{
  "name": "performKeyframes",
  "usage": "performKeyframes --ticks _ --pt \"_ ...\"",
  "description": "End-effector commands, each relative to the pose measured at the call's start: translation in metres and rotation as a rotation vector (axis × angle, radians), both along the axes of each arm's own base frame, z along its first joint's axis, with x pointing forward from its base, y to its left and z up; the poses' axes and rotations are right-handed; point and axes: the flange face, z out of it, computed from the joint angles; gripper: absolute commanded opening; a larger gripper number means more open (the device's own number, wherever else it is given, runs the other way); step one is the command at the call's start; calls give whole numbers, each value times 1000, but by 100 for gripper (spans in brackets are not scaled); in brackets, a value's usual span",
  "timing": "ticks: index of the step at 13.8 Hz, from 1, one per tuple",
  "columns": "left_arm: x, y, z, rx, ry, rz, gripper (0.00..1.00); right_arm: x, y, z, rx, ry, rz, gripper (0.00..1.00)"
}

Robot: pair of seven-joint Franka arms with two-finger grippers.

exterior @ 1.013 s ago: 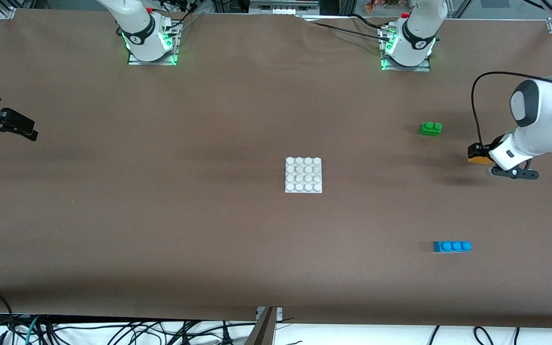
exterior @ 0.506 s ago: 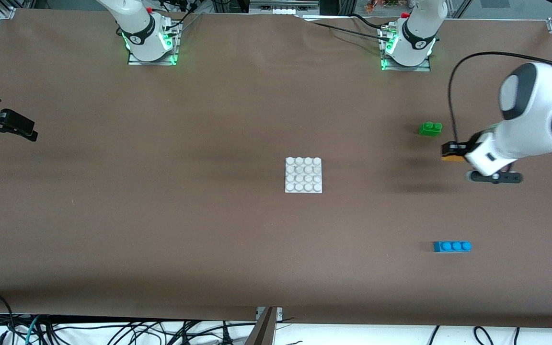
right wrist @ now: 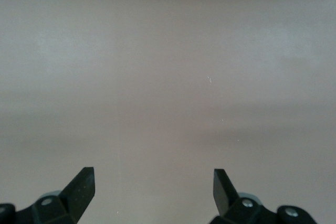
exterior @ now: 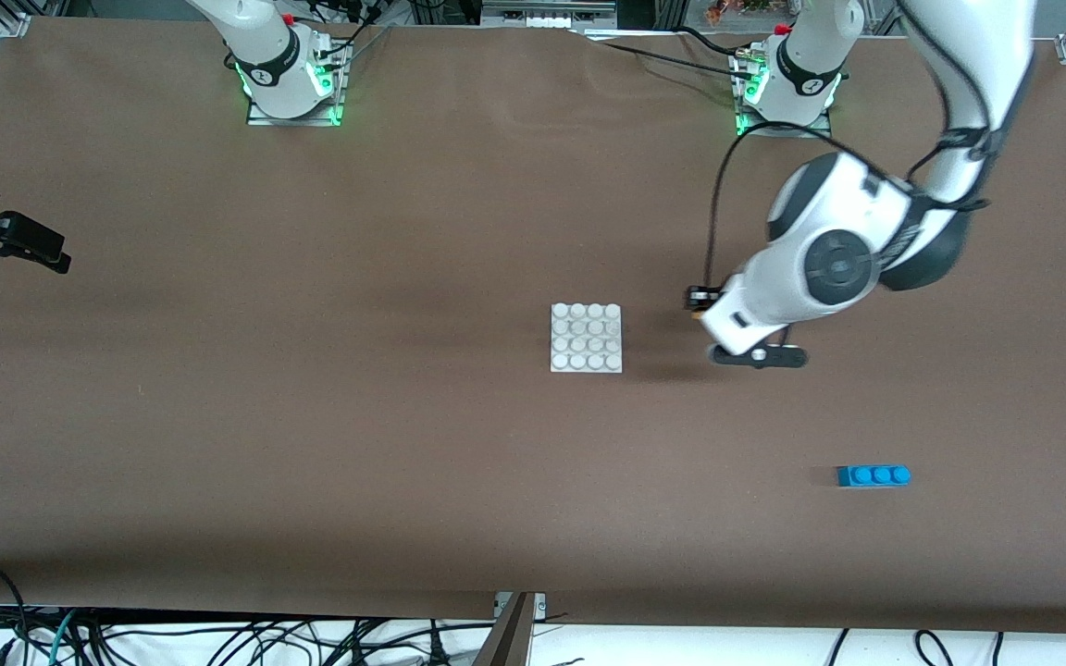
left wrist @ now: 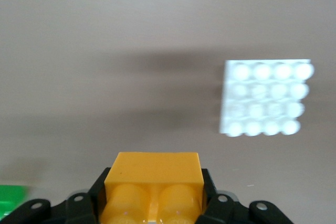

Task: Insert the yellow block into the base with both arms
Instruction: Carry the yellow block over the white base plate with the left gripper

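The left gripper [exterior: 700, 302], jaws clamped on the small yellow two-stud plastic block [left wrist: 152, 188], hovers over the brown table beside the flat white studded square base [exterior: 586, 338], while the right gripper [right wrist: 154, 187] waits, jaws open and empty.

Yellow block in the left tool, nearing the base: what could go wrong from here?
1. The yellow block is held only at its stud end by the left tool, so pressing could tilt it.
2. The base lies loose on the table while the right tool waits open over bare table at its own end, so it may slide.
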Motion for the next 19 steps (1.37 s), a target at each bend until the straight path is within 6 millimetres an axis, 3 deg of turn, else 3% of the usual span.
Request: performKeyframes --ticks 1,5,9,10,19 --pt "16 -50 -33 -24 32 38 36 -3 -3 1 -6 -1 17 100" --pt "7 -110 -69 -48 -64 31 35 -3 -3 1 -6 -1 17 100" --pt "-14 -138 -114 48 -80 21 35 -3 -3 2 -5 -3 17 100" --pt "-15 -145 -117 45 -105 19 34 -3 -3 1 -5 -1 17 100" --pt "-21 -155 -132 71 -157 -22 36 -3 -2 1 -2 -2 15 100"
